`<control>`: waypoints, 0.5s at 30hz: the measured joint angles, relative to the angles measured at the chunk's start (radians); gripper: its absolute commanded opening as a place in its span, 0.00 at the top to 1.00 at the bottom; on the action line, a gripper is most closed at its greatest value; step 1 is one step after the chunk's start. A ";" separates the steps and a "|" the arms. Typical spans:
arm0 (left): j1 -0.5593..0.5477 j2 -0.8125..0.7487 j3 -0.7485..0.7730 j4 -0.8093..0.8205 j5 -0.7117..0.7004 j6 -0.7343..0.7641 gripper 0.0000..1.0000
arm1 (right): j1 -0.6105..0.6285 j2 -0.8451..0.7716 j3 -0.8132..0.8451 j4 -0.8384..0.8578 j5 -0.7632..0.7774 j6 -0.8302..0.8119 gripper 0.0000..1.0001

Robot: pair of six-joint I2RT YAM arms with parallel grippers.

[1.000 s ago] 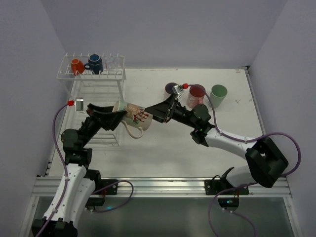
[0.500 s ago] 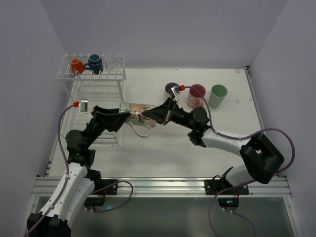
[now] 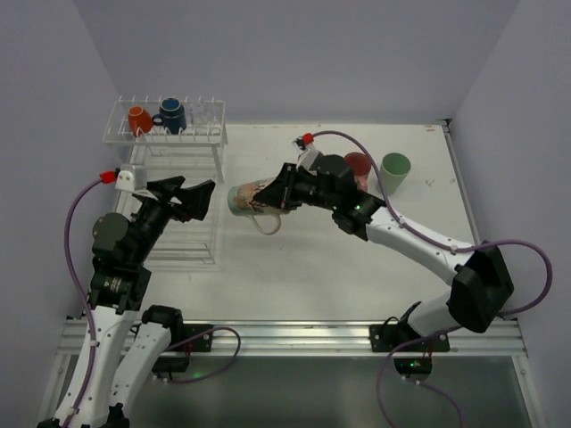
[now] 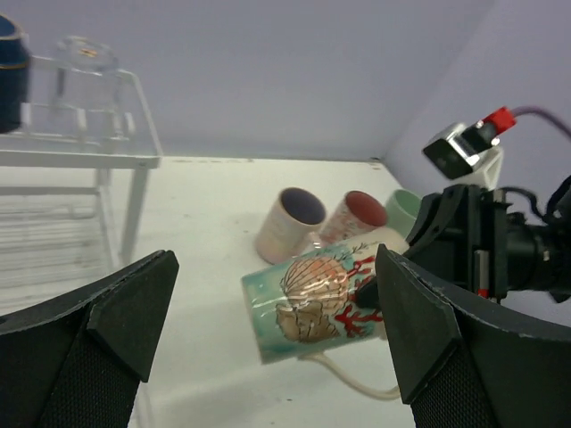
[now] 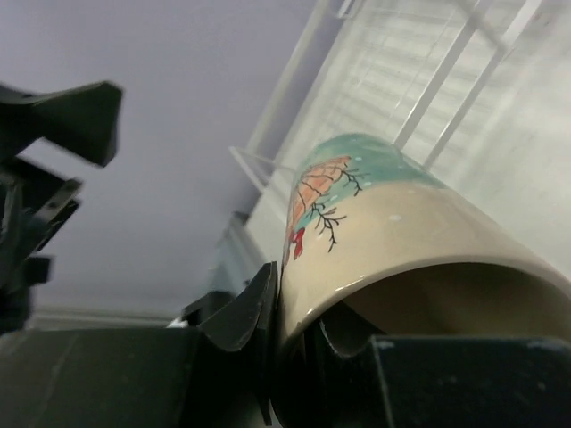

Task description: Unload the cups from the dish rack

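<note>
A cream cup point(image 3: 250, 197) with a shell and coral print hangs sideways above the table, handle down. My right gripper point(image 3: 273, 191) is shut on its rim, one finger point(image 5: 252, 306) outside the wall and the other inside the mouth of the cup point(image 5: 393, 209). My left gripper point(image 3: 193, 198) stands open just left of the cup's base, touching nothing; the cup point(image 4: 314, 299) shows between its spread fingers point(image 4: 417, 314). On the dish rack point(image 3: 166, 135), an orange cup point(image 3: 139, 119) and a dark blue cup point(image 3: 171, 114) sit on the upper shelf.
On the table at the back right stand a pink cup with red inside point(image 3: 359, 164) and a light green cup point(image 3: 394, 171). The left wrist view also shows a pale cup with purple inside point(image 4: 290, 223). The rack's lower wire tray point(image 3: 183, 242) lies under my left arm.
My left gripper opened, let go of the cream cup and drew back to the left. The right gripper shut on the cup's rim and now carries it alone.
</note>
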 measured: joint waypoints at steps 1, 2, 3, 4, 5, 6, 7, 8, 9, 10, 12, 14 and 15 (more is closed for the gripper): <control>0.000 -0.011 0.011 -0.030 -0.033 0.028 0.00 | 0.000 0.025 0.058 -0.074 0.014 -0.053 1.00; 0.000 -0.027 0.024 -0.068 -0.077 0.066 0.00 | 0.000 0.070 0.159 -0.184 0.038 -0.131 1.00; 0.000 -0.035 0.029 -0.089 -0.103 0.086 0.00 | 0.000 0.105 0.235 -0.254 0.053 -0.185 1.00; 0.000 -0.043 0.033 -0.113 -0.134 0.111 0.00 | 0.000 0.156 0.335 -0.340 0.077 -0.252 1.00; 0.000 -0.046 0.033 -0.128 -0.154 0.128 0.00 | 0.000 0.212 0.438 -0.423 0.101 -0.320 1.00; 0.000 -0.049 0.033 -0.149 -0.178 0.148 0.00 | 0.000 0.271 0.547 -0.500 0.123 -0.386 1.00; 0.000 -0.050 0.030 -0.166 -0.199 0.163 0.00 | 0.001 0.334 0.661 -0.579 0.151 -0.447 1.00; 0.000 -0.051 0.024 -0.179 -0.216 0.177 0.00 | 0.000 0.400 0.770 -0.654 0.175 -0.500 1.00; 0.000 -0.055 0.016 -0.189 -0.230 0.188 0.00 | 0.000 0.467 0.885 -0.730 0.199 -0.554 1.00; 0.000 -0.060 0.006 -0.199 -0.241 0.199 0.00 | 0.000 0.534 0.993 -0.796 0.225 -0.602 1.00; 0.000 -0.071 -0.011 -0.220 -0.258 0.212 0.00 | -0.001 0.653 1.167 -0.901 0.271 -0.691 1.00; 0.000 -0.084 -0.022 -0.229 -0.269 0.219 0.00 | -0.003 0.755 1.292 -0.986 0.315 -0.766 1.00; 0.000 -0.088 -0.024 -0.231 -0.274 0.220 0.00 | -0.003 0.784 1.317 -1.011 0.332 -0.799 1.00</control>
